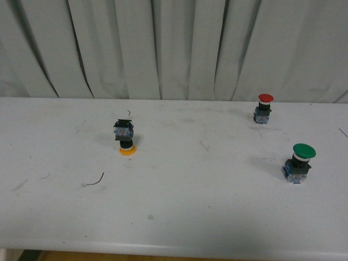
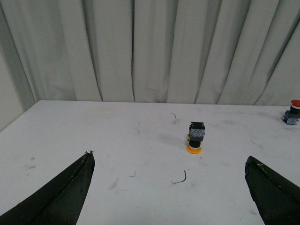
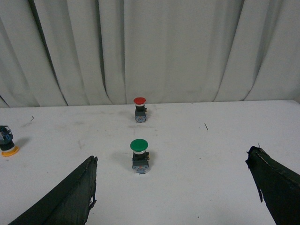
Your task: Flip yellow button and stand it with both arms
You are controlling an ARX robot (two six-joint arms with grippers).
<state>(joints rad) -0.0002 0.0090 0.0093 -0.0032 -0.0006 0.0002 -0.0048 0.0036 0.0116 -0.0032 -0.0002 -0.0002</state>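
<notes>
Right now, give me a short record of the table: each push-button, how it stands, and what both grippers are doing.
target: yellow button, round orange-yellow cap down on the white table, blue-grey block on top
others: red-capped button and green-capped button, both upright, caps up, on the robot's right
left gripper: open, empty, apart from the yellow button
right gripper: open, empty, facing the green-capped button
task state: flip not yet done
</notes>
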